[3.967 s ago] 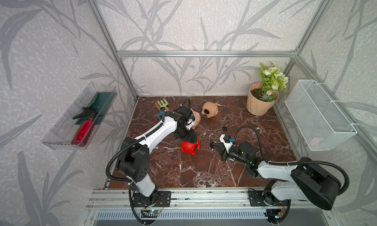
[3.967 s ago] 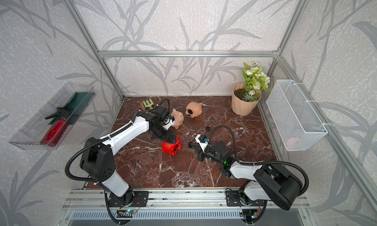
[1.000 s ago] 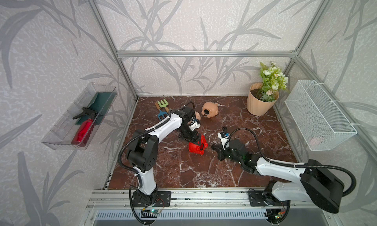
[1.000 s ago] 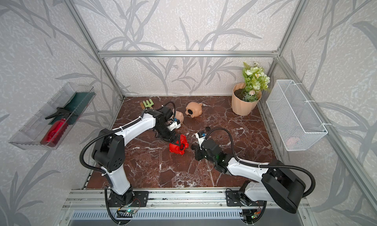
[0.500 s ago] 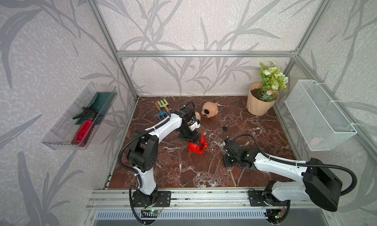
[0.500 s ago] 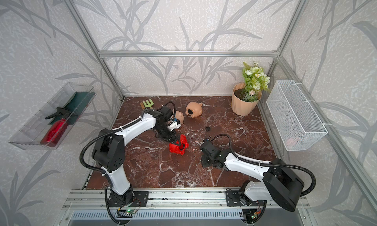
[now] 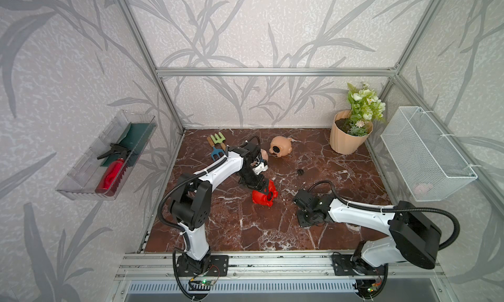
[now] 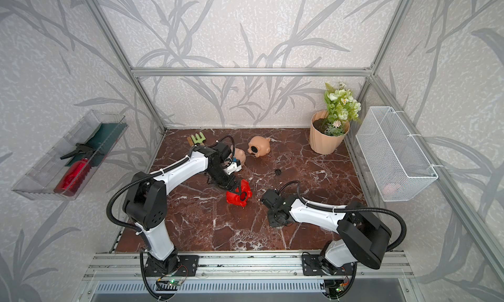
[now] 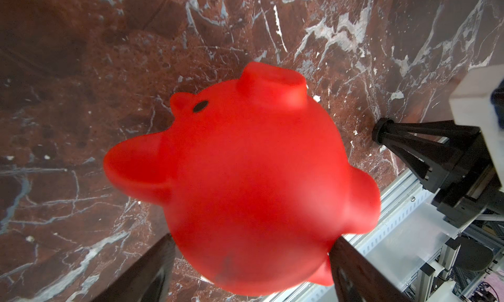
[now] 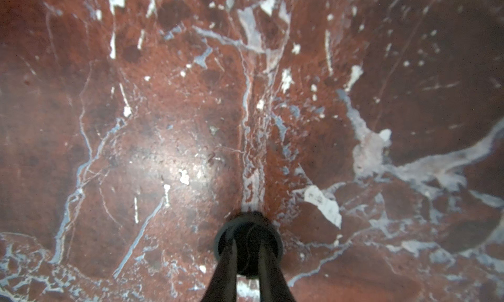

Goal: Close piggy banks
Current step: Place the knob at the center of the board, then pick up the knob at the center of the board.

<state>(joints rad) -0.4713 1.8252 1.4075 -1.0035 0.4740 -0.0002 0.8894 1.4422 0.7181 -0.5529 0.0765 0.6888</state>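
Note:
My left gripper (image 7: 259,187) is shut on the red piggy bank (image 7: 264,196), holding it tilted just above the table with its round belly hole facing right. In the left wrist view the red piggy bank (image 9: 245,178) fills the space between the fingers. A peach piggy bank (image 7: 281,149) lies on its side at the back. Another peach piggy bank (image 7: 263,156) is half hidden behind my left arm. My right gripper (image 7: 304,222) points down at the table right of the red one. Its jaws (image 10: 246,243) stand slightly open, tips on a black plug (image 10: 248,259) lying on the table.
A loose black plug (image 7: 300,172) lies mid-table. Two garden forks (image 7: 216,144) lie at the back left, and a peach flower pot (image 7: 346,139) stands at the back right. A wire basket (image 7: 425,153) hangs on the right wall, a clear tray (image 7: 90,175) on the left.
My right gripper has drawn away from the red piggy bank toward the front and come down onto the table, its jaws parting a little. The left arm has moved a little to the right with the pig.

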